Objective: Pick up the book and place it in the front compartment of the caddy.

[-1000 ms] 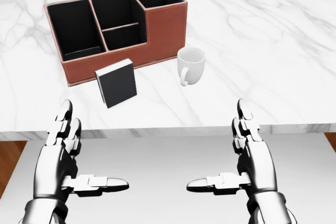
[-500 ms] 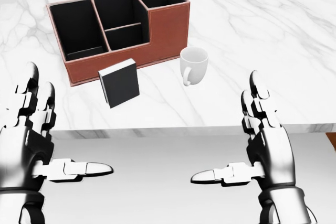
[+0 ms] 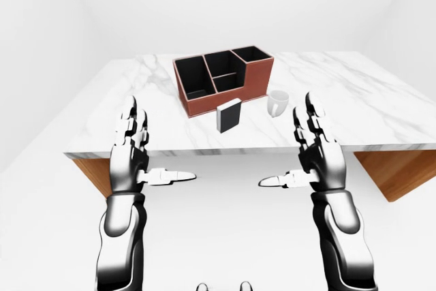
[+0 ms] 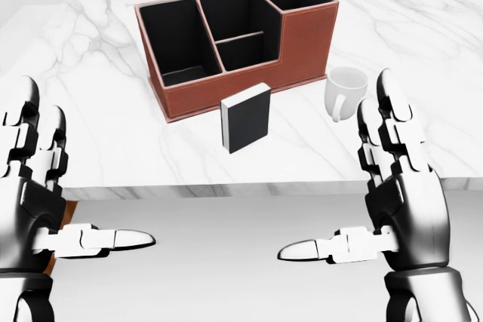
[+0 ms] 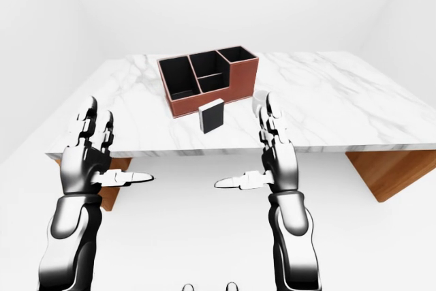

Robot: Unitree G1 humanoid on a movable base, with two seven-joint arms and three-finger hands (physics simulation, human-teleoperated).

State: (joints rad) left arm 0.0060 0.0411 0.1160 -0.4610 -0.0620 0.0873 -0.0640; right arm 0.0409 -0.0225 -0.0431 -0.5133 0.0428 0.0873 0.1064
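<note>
1. One caddy (image 4: 245, 43), brown with four black compartments.
2. One book (image 4: 246, 118), standing just below the caddy in the head view.
3. One white mug (image 4: 343, 92), right of the caddy.
4. One marble table (image 4: 423, 50) under the caddy.

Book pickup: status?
Left hand and right hand open, empty, short of table. Book upright beside caddy. Mug right of book; approach unobstructed.

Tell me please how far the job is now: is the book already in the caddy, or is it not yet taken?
Nothing is done yet. The book stands upright on the marble table, beside the caddy, outside every compartment. Both the left hand and the right hand are open and empty, raised in front of the table edge in the head view. Left: reach, grasp the book, place it in the compartment. The white mug stands near.
</note>
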